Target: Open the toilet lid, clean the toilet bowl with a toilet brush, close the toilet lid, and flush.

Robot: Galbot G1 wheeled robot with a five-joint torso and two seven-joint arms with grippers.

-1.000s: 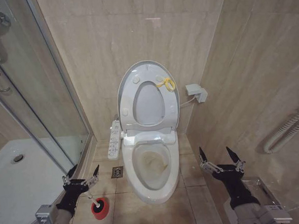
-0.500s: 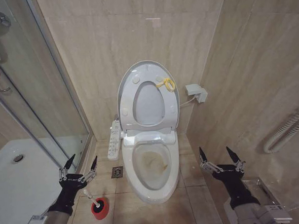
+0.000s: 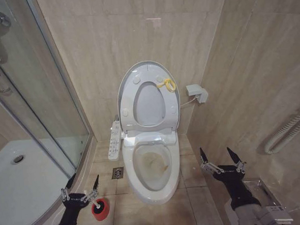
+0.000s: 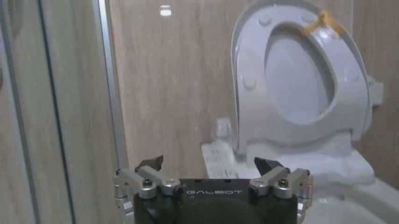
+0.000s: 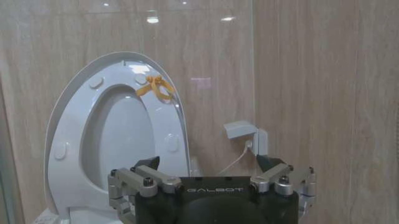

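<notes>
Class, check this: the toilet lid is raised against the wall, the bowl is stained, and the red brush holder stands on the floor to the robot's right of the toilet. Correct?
One error. The head view shows the red brush holder on the robot's left, beside the open left gripper. The toilet lid is indeed raised, and the bowl stained.

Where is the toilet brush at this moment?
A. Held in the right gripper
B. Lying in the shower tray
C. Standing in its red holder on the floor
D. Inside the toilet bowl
C. The toilet brush stands in its red holder on the floor, beside the open left gripper.
</notes>
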